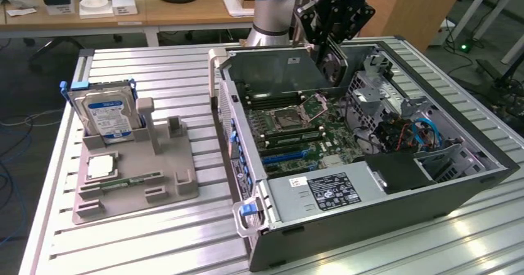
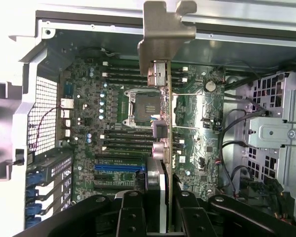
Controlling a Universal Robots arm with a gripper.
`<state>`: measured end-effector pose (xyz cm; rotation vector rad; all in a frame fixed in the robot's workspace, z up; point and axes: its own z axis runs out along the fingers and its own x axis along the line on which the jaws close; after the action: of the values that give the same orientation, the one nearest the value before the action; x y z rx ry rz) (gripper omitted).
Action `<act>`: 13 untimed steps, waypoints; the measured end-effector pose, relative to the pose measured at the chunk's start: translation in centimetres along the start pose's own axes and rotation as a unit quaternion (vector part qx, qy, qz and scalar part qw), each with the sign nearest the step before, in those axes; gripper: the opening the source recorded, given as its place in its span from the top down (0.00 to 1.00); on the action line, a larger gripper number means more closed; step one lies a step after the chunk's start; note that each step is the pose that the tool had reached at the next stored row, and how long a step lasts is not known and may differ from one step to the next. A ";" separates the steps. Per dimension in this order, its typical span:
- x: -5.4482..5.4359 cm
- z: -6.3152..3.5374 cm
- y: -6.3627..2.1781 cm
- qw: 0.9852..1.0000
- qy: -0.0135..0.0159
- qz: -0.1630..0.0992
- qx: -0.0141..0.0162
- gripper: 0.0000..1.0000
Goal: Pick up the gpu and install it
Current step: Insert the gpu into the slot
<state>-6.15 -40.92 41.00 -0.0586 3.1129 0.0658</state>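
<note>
Above the open dark-grey metal computer case (image 1: 409, 207), black robot gripper (image 1: 332, 38) pinching the thin dark gpu card with silvery bracket (image 1: 331, 61), card held on edge over the case's green motherboard (image 1: 299, 131), seemingly clear of it, silver blue-labelled hard drive (image 1: 107, 112) standing beside the case

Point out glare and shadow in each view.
Exterior view: overhead light streaks the table white; the computer case bay beside the power supply sits in shadow. Wrist view: the case rim washes out white, while the hand gripping the gpu is near-black.
</note>
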 end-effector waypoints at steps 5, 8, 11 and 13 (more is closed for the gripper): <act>0.0 0.00 -0.03 1.000 0.000 -0.009 0.000 0.72; 0.1 0.00 -0.05 1.000 0.001 -0.014 -0.001 0.72; 0.1 -0.01 -0.05 1.000 0.001 -0.022 -0.001 0.72; 0.1 -0.01 -0.05 1.000 0.001 -0.027 -0.001 0.72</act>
<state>-6.22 -40.98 41.00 -0.1438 3.1113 0.0674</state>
